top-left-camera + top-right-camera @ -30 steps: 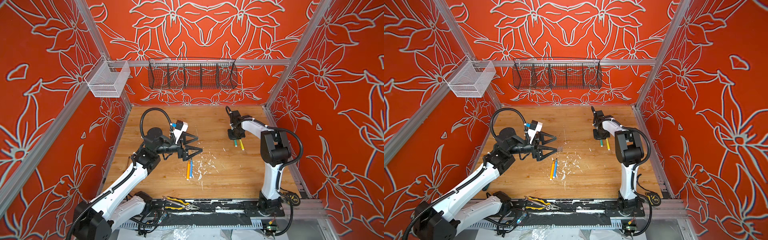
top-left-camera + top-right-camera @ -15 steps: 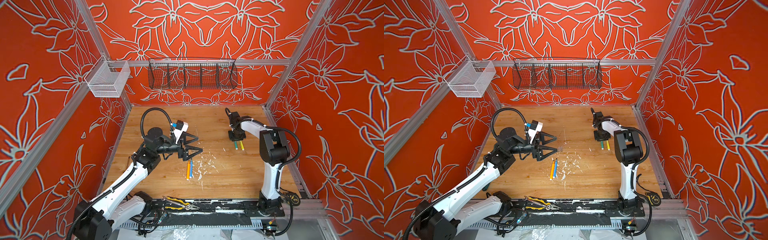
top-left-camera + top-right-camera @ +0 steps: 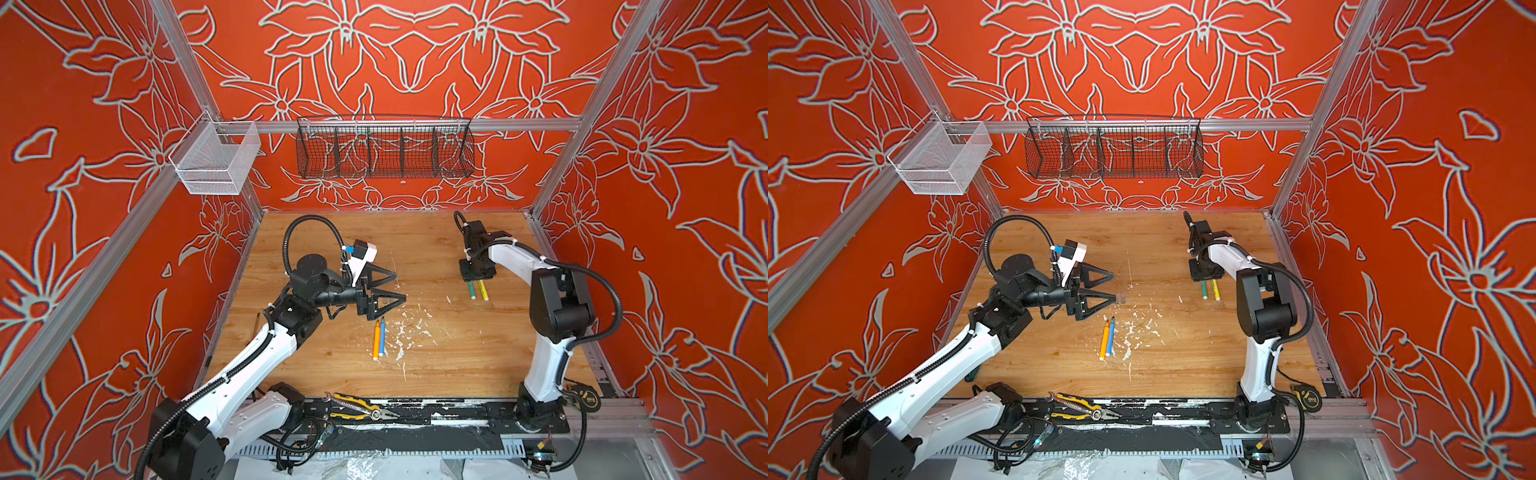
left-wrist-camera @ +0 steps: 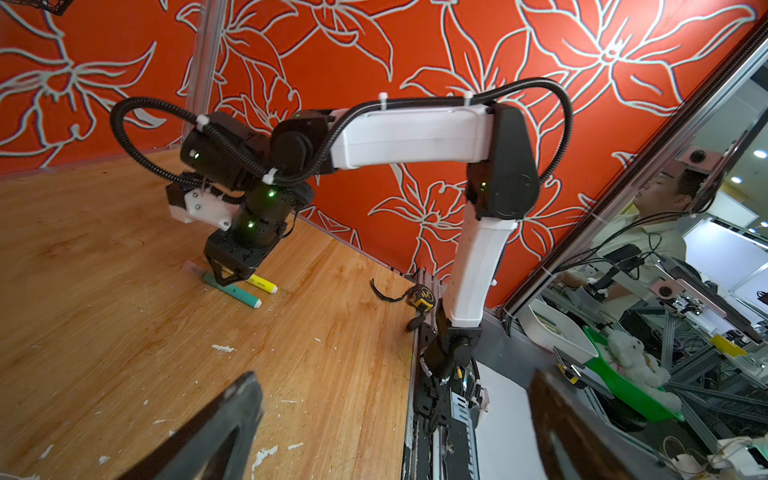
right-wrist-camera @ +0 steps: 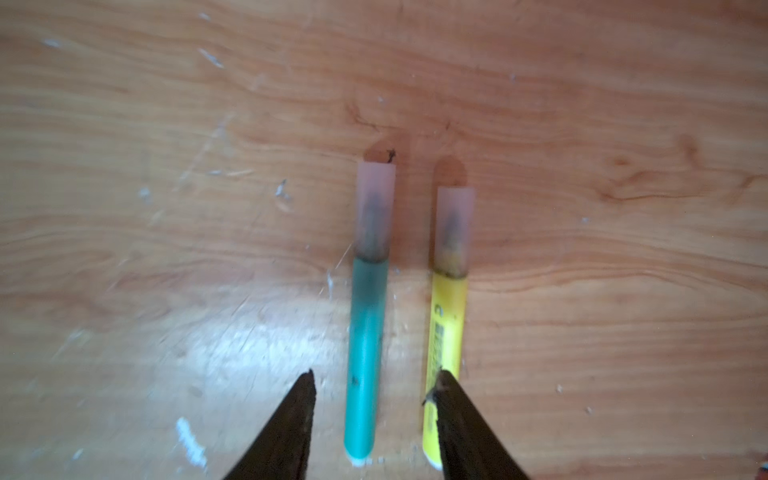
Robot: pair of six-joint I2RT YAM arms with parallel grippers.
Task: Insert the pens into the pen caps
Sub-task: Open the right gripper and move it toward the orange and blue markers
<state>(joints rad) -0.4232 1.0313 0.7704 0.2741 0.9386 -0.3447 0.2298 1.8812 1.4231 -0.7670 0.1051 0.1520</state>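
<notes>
Right gripper was partly open and gripped nothing. Its jaws straddled the green pen, one tip over the yellow pen. Both pens lay flat on the worktop, a clear cap on each nib. In both top views yellow sat at green's 3 o'clock. Left gripper was wide open and empty, above the worktop. Orange pen and blue pen lay side by side at its 6 o'clock.

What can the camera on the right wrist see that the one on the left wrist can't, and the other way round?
Only right wrist: dark pen tips seated inside the clear caps. Only left wrist: the whole right arm, a tape measure, a man outside the cell. Both: the green pen and yellow pen lying side by side on the wooden table.
</notes>
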